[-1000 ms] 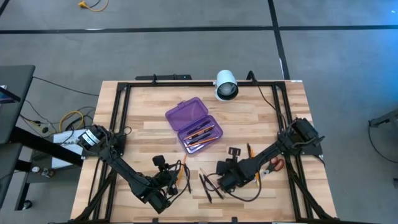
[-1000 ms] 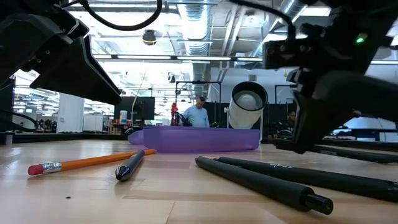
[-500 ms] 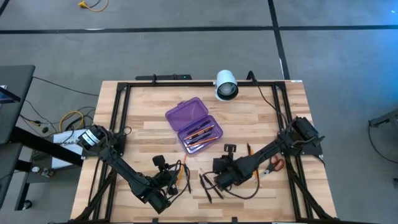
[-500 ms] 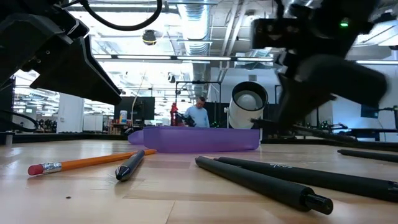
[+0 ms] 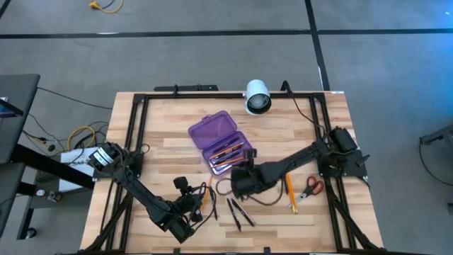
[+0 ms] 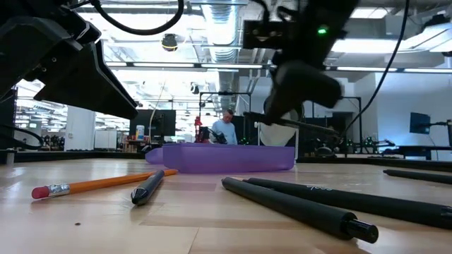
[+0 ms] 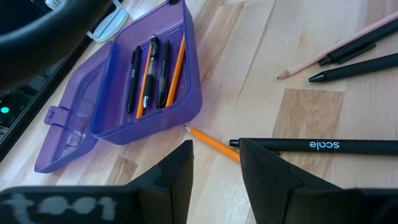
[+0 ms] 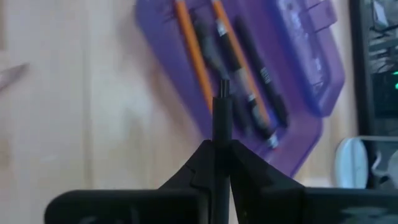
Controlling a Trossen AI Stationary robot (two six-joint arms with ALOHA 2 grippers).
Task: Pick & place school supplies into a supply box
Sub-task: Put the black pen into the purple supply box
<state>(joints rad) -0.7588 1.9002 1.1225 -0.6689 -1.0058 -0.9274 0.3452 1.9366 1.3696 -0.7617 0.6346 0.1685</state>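
One black pen (image 8: pixel 221 118) sits pinched in the right gripper (image 5: pixel 241 181) just beside the purple supply box (image 5: pixel 221 141) at frame centre, and released short of the rim it could bounce off, while the left gripper (image 7: pixel 214 163) waits, fingers apart.
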